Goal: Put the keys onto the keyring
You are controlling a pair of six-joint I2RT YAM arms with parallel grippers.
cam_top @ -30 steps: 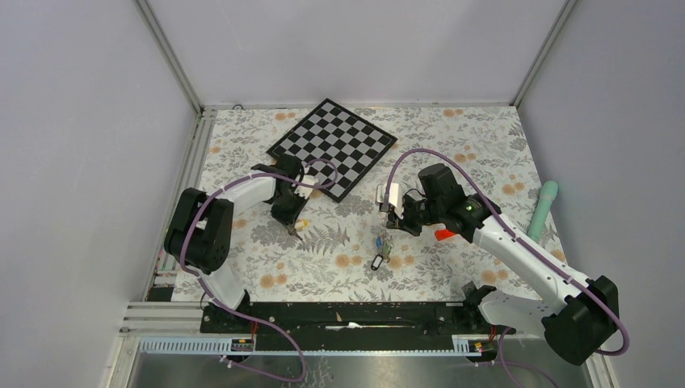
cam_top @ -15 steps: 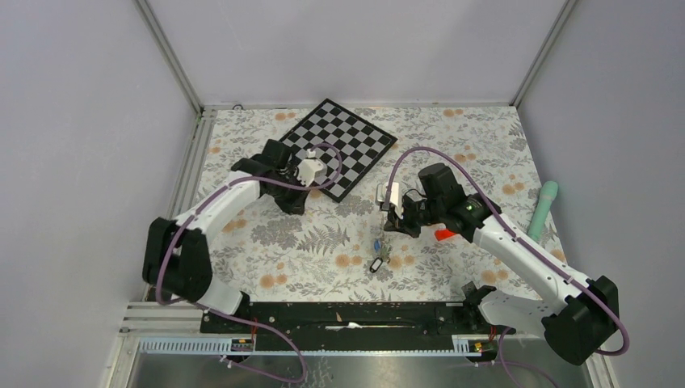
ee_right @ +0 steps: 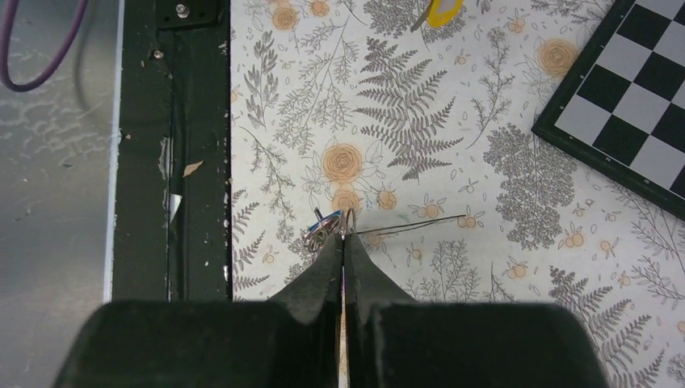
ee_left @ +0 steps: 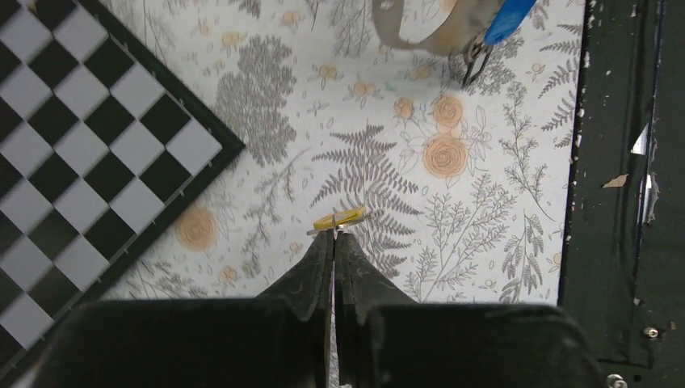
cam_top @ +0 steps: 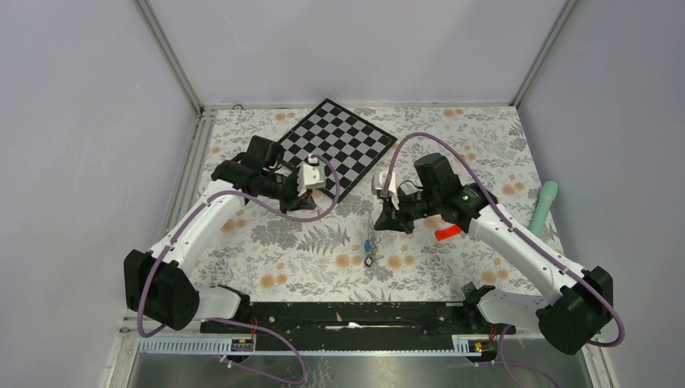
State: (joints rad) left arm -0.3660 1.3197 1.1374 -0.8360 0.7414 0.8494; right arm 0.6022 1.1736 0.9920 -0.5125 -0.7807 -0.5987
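1. Left gripper — jaws pinched tight on the yellow-tagged key.
2. Right gripper clamps the keyring (blue-tagged key hanging from it) — above the floral table, apart from the yellow one.

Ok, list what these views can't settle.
- Left wrist: keyring cut off by the top edge; its opening unseen.
- Right wrist: keyring edge-on, partly behind the fingers; its keys can't be counted.
- Top: yellow key at the left gripper too small to see.
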